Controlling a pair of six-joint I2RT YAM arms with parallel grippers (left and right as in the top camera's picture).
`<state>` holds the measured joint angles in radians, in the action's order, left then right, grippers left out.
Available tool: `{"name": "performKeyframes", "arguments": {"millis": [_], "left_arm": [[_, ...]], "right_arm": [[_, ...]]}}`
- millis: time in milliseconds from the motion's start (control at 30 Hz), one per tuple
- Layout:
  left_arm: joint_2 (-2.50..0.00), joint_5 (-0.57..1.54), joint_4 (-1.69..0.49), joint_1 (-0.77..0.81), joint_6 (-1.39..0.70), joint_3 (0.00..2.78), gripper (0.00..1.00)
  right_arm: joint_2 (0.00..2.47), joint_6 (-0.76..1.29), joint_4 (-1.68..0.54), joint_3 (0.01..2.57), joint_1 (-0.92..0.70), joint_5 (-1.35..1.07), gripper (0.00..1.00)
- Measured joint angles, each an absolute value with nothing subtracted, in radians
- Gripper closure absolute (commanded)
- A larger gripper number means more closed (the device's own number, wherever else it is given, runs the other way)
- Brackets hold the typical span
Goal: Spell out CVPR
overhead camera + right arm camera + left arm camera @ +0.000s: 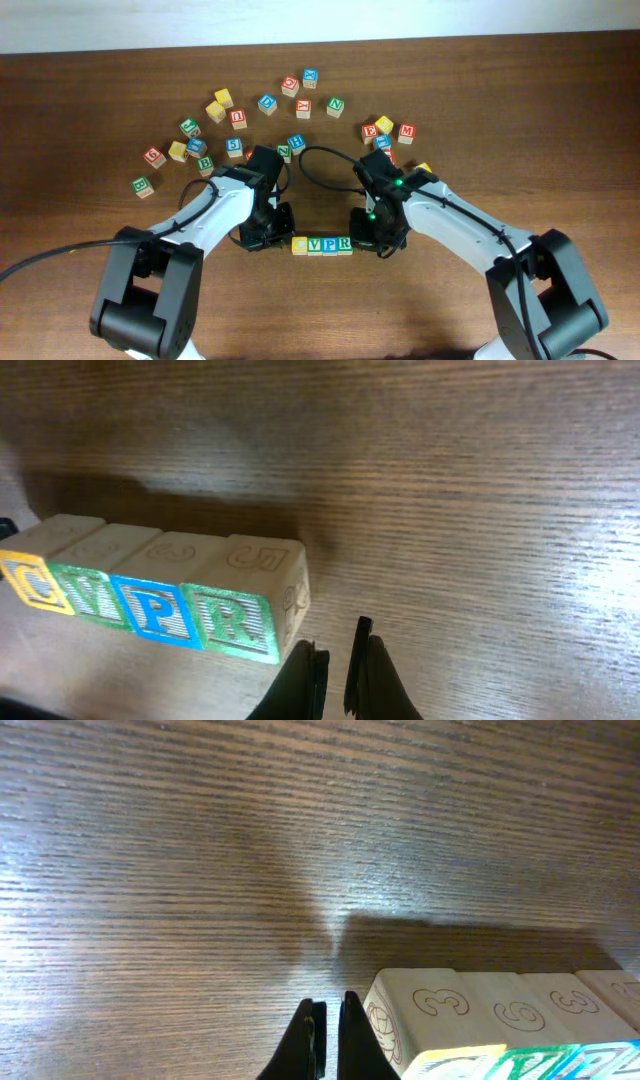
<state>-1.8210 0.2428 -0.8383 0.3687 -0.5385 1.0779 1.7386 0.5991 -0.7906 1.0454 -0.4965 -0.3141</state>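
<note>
Okay, on the overhead feed I've got four letter blocks lined up in a row point(322, 245) near the middle of the table point(520, 100). They touch side by side and read C, V, P, R from the left arm's side across to the right arm's.

The right wrist feed gives me the faces clearly. The C block point(30, 585) is yellow, the V block point(90, 597) green, the P block point(155, 610) blue and the R block point(235, 622) green. All four sit flat on the wood with no gaps that I can make out.

The left gripper point(328, 1025) is down low just beside the C end of the row. Its fingers point(308, 1040) are drawn almost together, with only a thin slit between them and nothing inside. On that feed the end block sits right next to the fingertips, but I can't tell whether they touch.

The right gripper point(340, 655) mirrors it at the R end, just beside that block. Its fingers are pinched close too, holding nothing.

Up at the far side of the table, the loose blocks point(270, 103) lie scattered in a wide band of mixed colours, turned at all angles and apart from the row. A few sit close behind the two arms. Both arms reach in from the near edge and angle toward the row from either side.
</note>
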Motion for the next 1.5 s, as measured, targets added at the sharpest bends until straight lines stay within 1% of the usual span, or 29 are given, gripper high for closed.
{"name": "performKeyframes", "arguments": {"millis": [167,333,400,567,767,1233,1500], "left_arm": [[-1.821,0.243,-0.844,0.369,-0.538,1.078,1.00],[-1.821,0.242,-0.844,0.369,-0.538,1.078,1.00],[-1.821,0.243,-0.844,0.369,-0.538,1.078,1.00],[-1.821,0.243,-0.844,0.369,-0.538,1.078,1.00],[-1.821,0.243,-0.847,0.369,-0.538,1.078,1.00],[-1.821,0.259,-0.897,0.369,-0.538,1.078,1.00],[-1.821,0.233,-0.875,0.428,-0.516,1.077,1.00]], "right_arm": [[1.739,0.602,-0.741,1.020,-0.496,-0.311,0.95],[1.739,0.603,-0.579,1.014,-0.496,-0.308,0.95],[1.739,0.602,-0.548,1.014,-0.496,-0.308,0.95],[1.739,0.603,-0.552,1.014,-0.496,-0.308,0.95],[1.739,0.603,-0.634,1.013,-0.496,-0.308,0.95],[1.739,0.603,-0.677,1.013,-0.503,-0.331,0.95],[1.739,0.604,-0.688,1.013,-0.524,-0.303,0.96]]}}
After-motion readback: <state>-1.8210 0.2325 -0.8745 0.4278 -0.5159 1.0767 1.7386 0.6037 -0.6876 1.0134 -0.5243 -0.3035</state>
